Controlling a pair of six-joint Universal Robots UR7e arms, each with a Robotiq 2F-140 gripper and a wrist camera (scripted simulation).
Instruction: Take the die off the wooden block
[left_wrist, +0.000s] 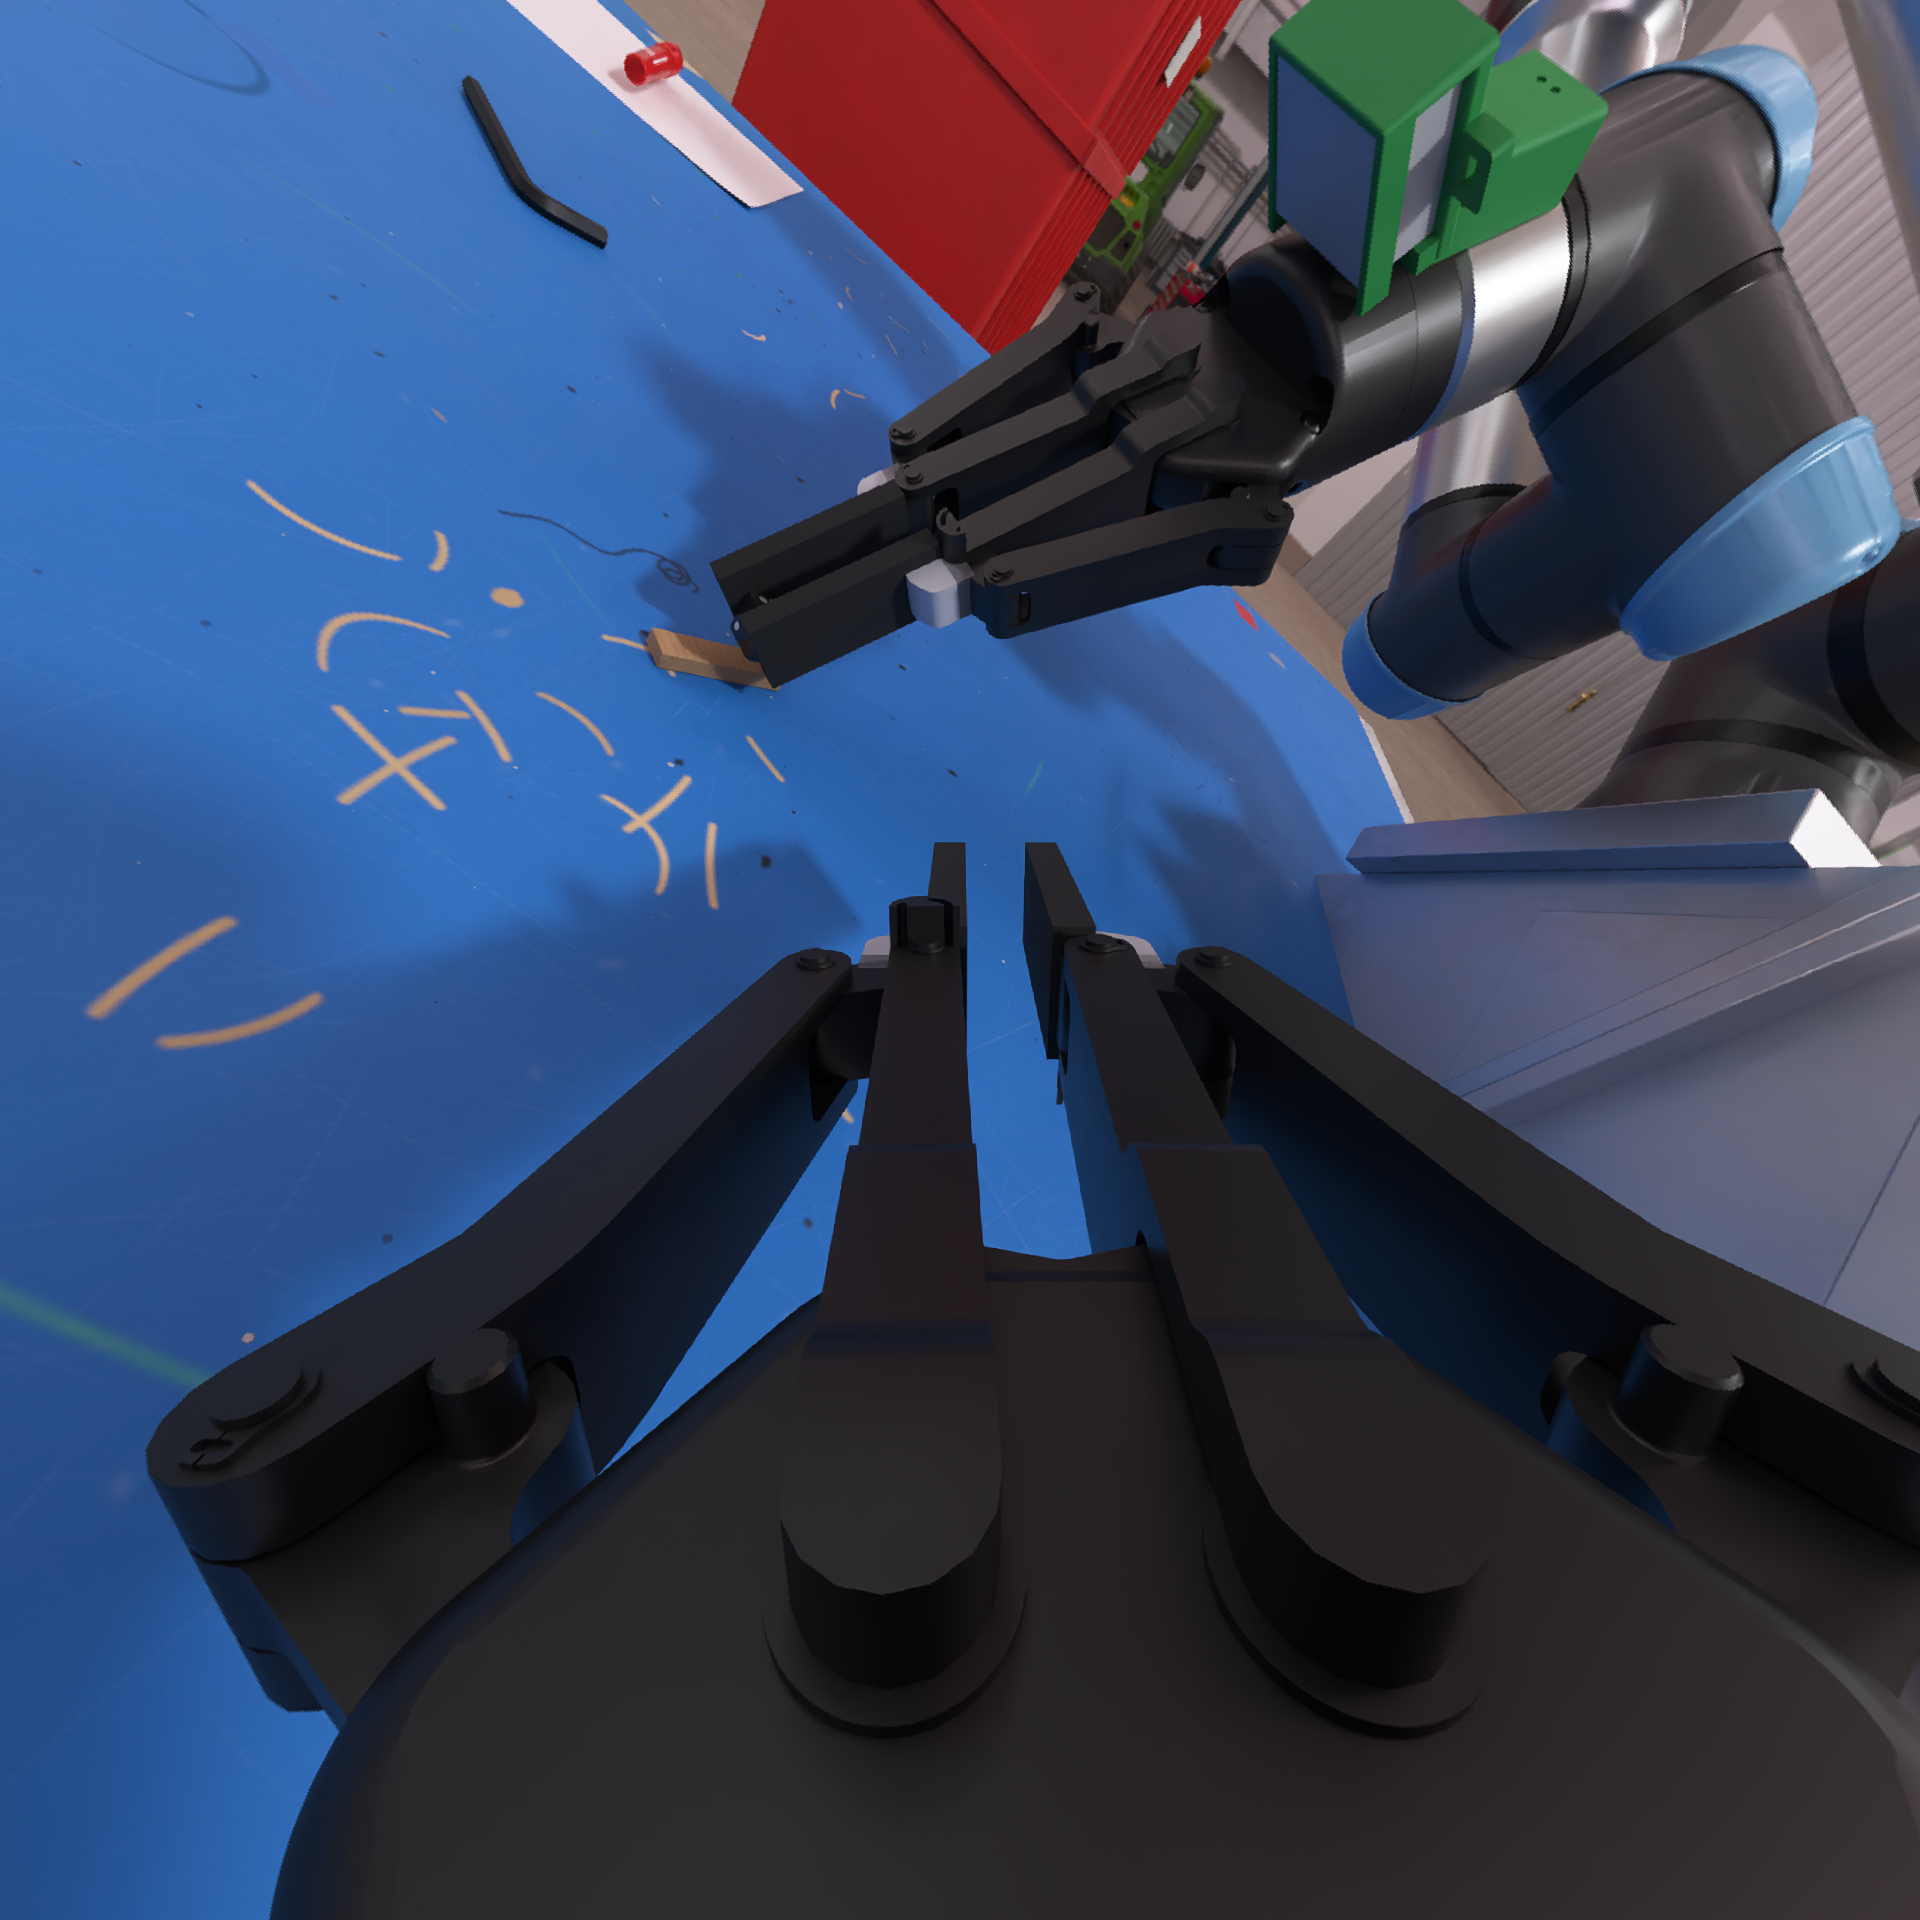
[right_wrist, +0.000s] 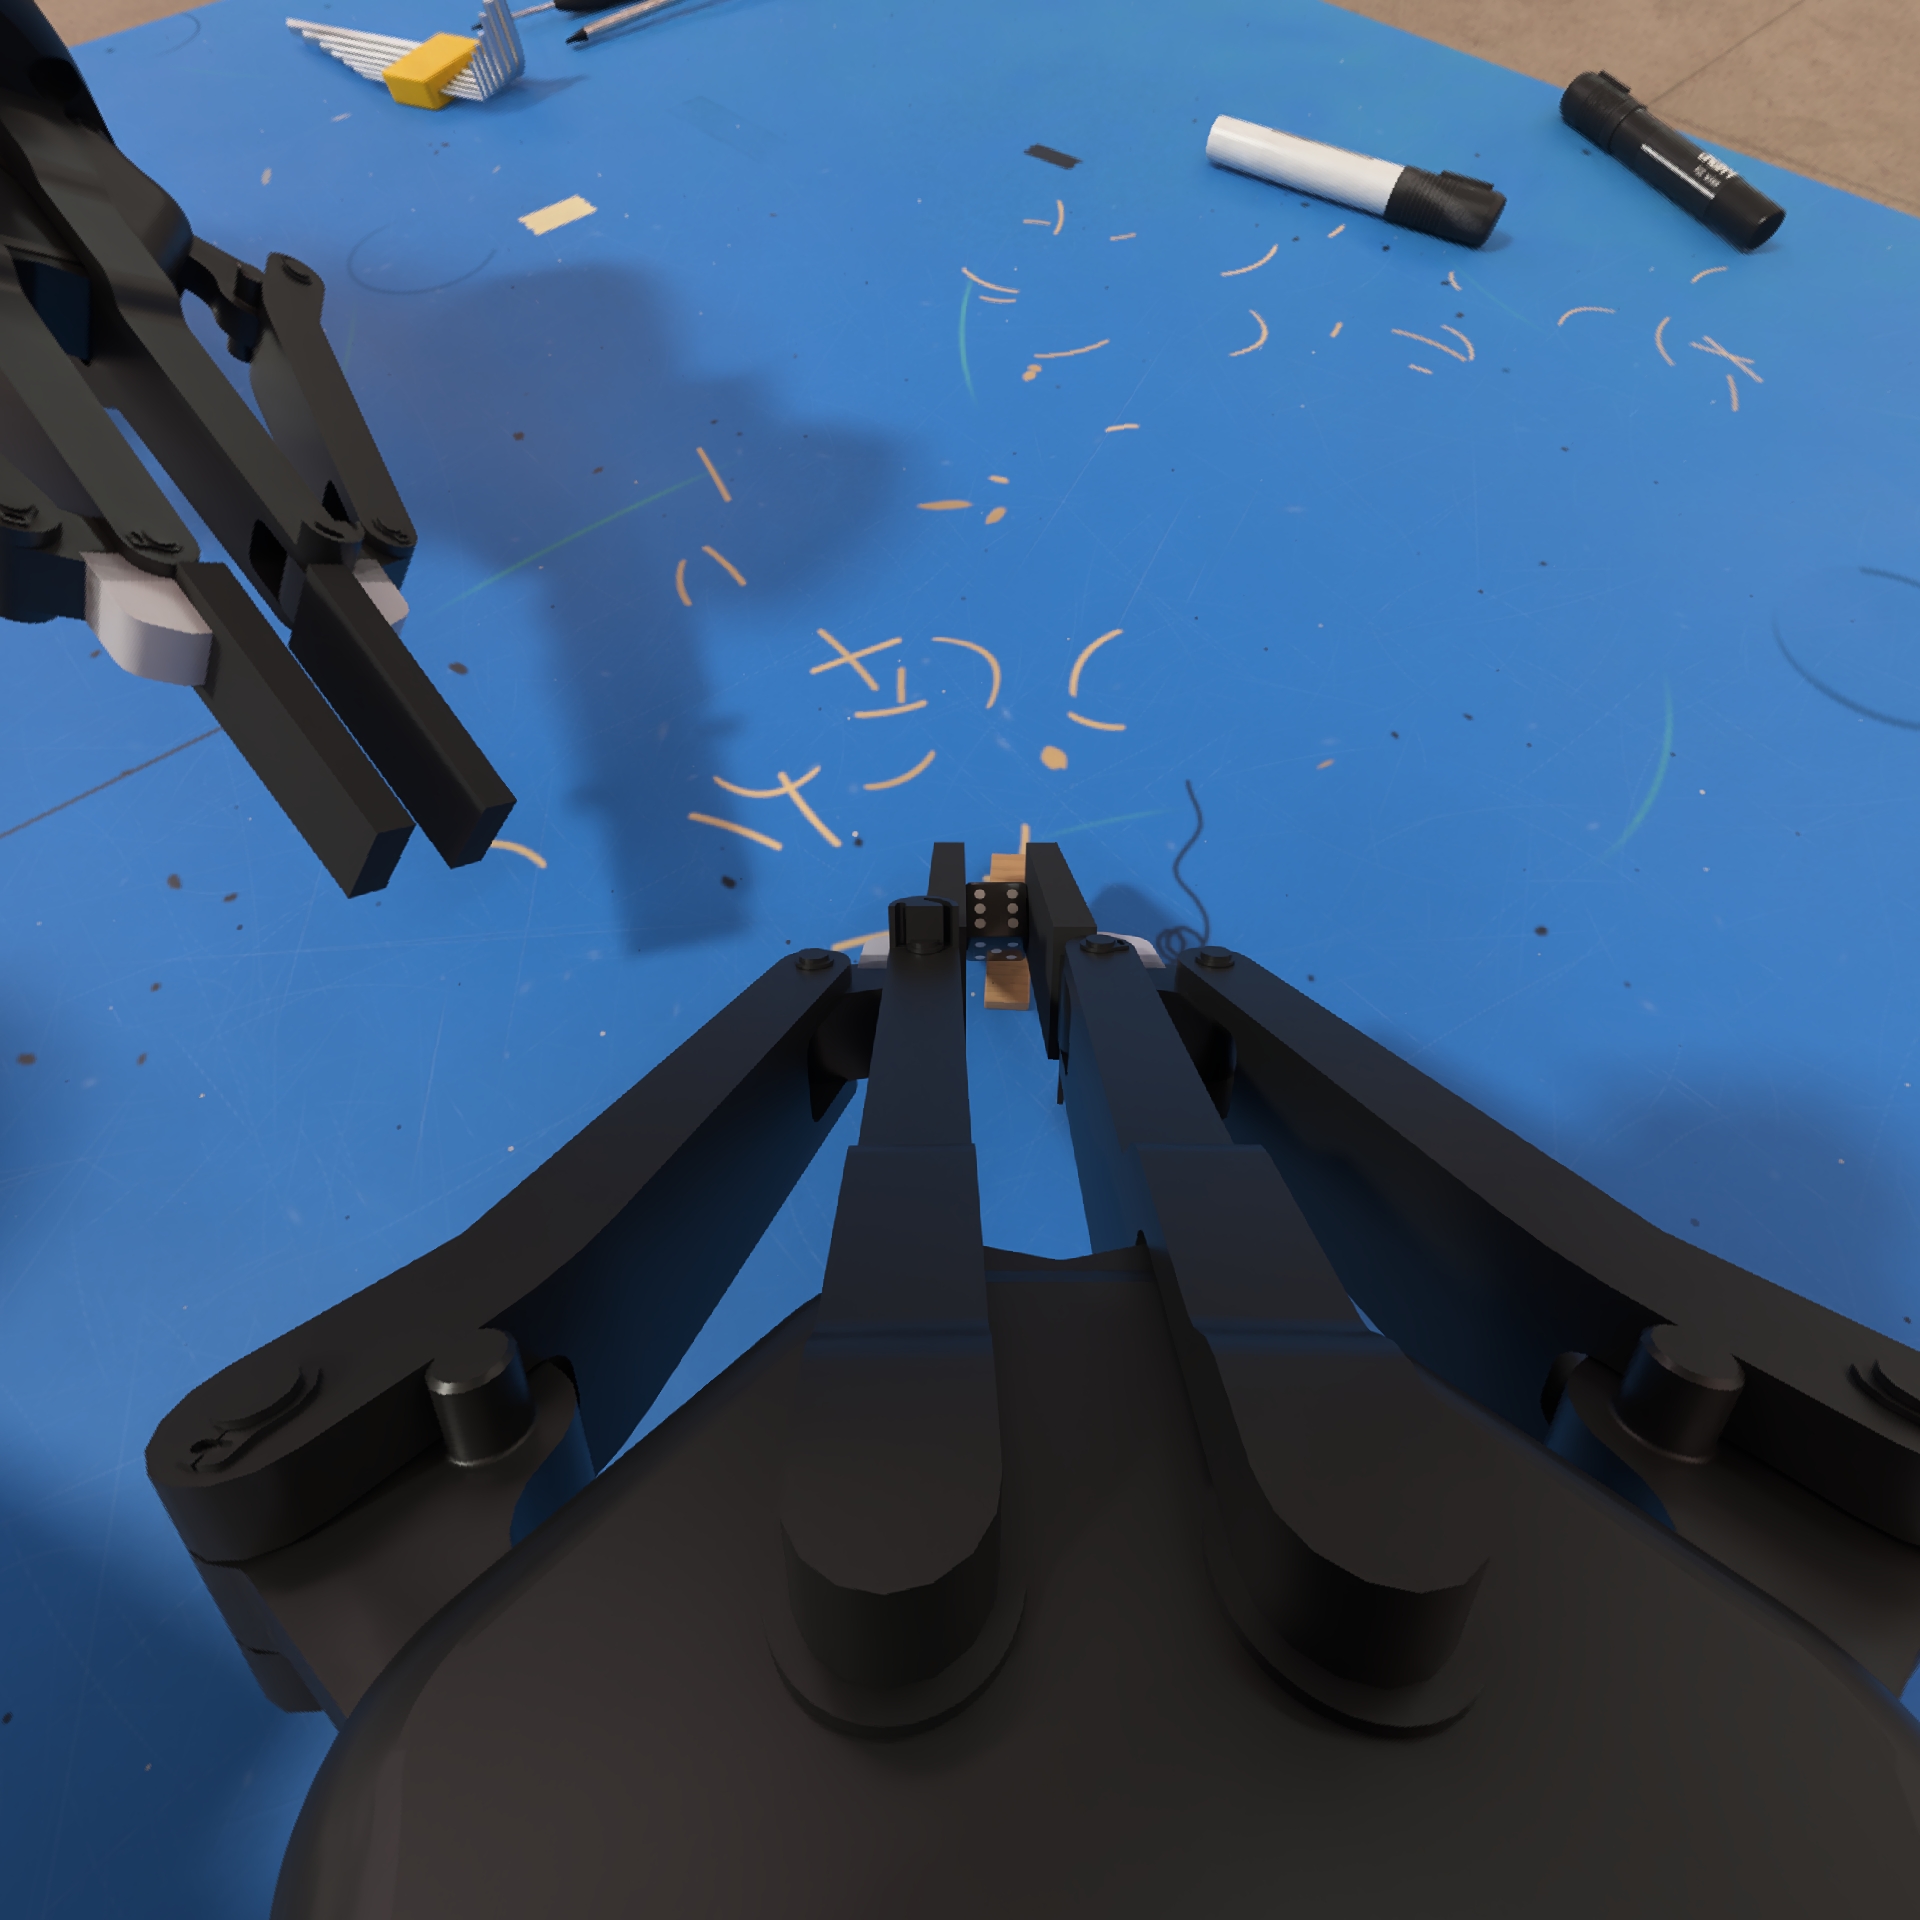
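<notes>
Your right end effector (right_wrist: 995, 873) is closed around the die (right_wrist: 995, 910), with one finger against each side of it. The die is black with white dots and sits on the wooden block (right_wrist: 1006, 985), so it is not yet off. The block lies flat on the blue table (right_wrist: 1351, 644), and its long axis runs straight away from the right wrist camera, between the fingers. The fingers and the die cover most of it, so you see only a near end and a small far part. In the left wrist view the right end effector (left_wrist: 753, 649) covers one end of the wooden block (left_wrist: 691, 655), and the die is hidden there. Your left end effector (left_wrist: 992, 868) is nearly pressed together, with a narrow gap and nothing in it, well apart from the block. Farther out lie a white marker (right_wrist: 1351, 179) and a black marker (right_wrist: 1673, 158); the black one has small white writing, too small to read. A set of hex keys (right_wrist: 436, 57) in a yellow holder is cut off by the picture edge.
</notes>
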